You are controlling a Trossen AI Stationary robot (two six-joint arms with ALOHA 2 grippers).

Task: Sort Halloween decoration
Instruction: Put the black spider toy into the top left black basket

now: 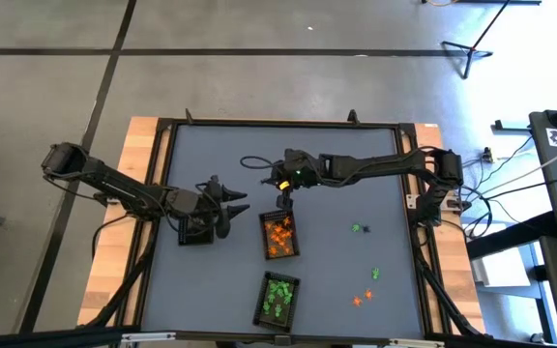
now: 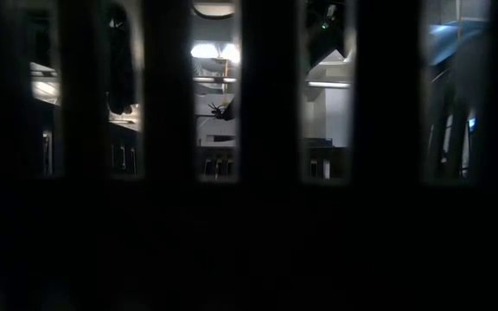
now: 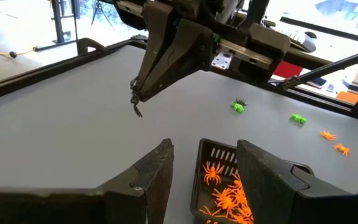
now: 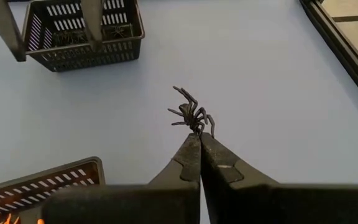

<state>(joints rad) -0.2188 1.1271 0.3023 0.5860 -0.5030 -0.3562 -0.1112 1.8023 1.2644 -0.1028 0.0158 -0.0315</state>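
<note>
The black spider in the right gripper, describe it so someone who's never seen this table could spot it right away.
Start at the tray of orange spiders mid-table; just beyond its far end the right gripper hangs above the grey mat. Pinched at its fingertips is the black spider, legs splayed. It is the only trinket off the table, and black, unlike the loose green and orange ones.

Spider [image 4: 192, 116] hangs between basket [image 4: 87, 34] and tray [image 1: 279, 235], seemingly airborne.
</note>
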